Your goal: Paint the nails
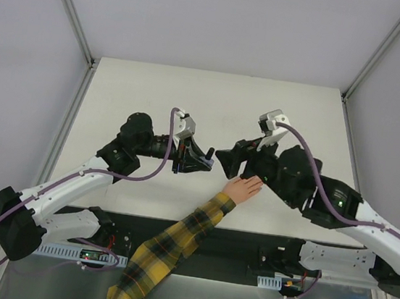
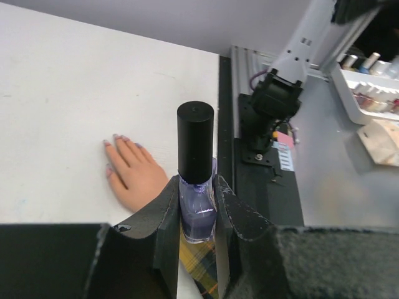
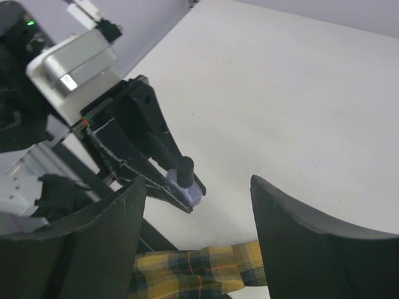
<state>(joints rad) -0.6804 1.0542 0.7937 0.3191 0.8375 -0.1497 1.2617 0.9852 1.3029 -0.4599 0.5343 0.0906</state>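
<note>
A small peach hand (image 1: 243, 187) lies flat on the white table, its arm in a yellow-and-black plaid sleeve (image 1: 174, 241). In the left wrist view the hand (image 2: 134, 171) shows its tiny pale nails (image 2: 116, 137) at the fingertips. My left gripper (image 1: 205, 163) is shut on a small purple bottle (image 2: 198, 212) with a black cap (image 2: 195, 140), held upright just left of the hand. My right gripper (image 1: 229, 157) is open and empty, hovering over the hand's far side and facing the bottle (image 3: 185, 187). The sleeve (image 3: 199, 274) shows between its fingers.
The black base strip (image 1: 247, 243) runs along the table's near edge. A white tray of small bottles (image 2: 368, 93) stands off the table to the right in the left wrist view. Metal frame posts (image 1: 71, 10) rise at the back corners.
</note>
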